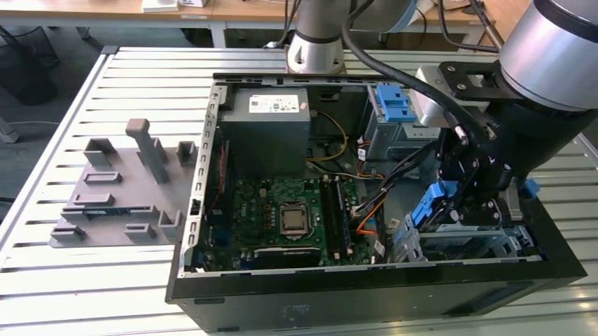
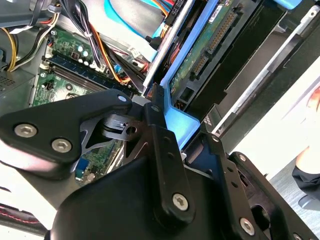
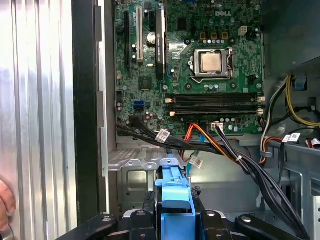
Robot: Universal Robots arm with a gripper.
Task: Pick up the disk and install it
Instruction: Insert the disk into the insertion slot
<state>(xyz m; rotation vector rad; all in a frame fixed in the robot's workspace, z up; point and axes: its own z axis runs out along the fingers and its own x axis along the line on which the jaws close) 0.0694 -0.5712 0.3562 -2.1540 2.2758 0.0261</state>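
The disk [image 2: 210, 46], in its blue bracket, is hanging on edge just over the drive cage [image 1: 467, 243], at the exterior view's right of the case [image 1: 374, 308]. The gripper [image 1: 472, 210] is pinching it by the bracket. Cables [image 3: 235, 157] are lying near. I think the disk could be catching them, or jamming on the cage rim if it is tilting.

You see the disk [image 1: 435, 210] mostly hidden behind the gripper [image 1: 472, 213] in the exterior view; the first wrist view's edge cuts off its blue bracket [image 3: 172, 200] and a hand [image 3: 4, 202]
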